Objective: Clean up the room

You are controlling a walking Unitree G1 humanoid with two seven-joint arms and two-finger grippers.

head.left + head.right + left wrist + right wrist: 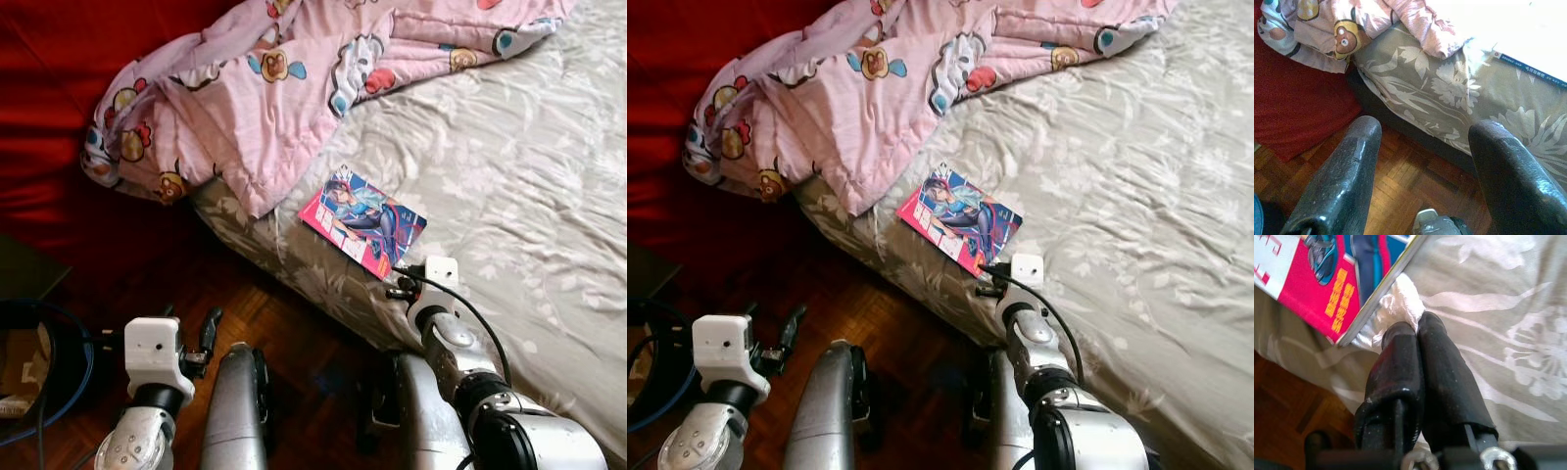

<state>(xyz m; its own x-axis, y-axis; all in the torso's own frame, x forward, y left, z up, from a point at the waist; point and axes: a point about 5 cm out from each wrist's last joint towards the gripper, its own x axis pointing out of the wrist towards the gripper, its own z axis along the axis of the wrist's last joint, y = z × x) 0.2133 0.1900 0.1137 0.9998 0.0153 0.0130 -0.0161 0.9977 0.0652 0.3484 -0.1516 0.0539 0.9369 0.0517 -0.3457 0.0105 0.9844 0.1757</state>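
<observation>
A comic book with a red and blue cover lies near the edge of the bed, which has a grey floral sheet. My right gripper is shut at the book's near corner. In the right wrist view its fingertips touch a small white crumpled wad tucked against the book's edge. I cannot tell whether the wad is pinched. A rumpled pink cartoon blanket hangs over the bed's far corner. My left gripper is open over the wooden floor beside the bed.
A red covering lies on the floor beyond the bed's corner. A round dark bin with a blue rim and a dark piece of furniture stand at the left. Parquet floor runs between my arms and the bed.
</observation>
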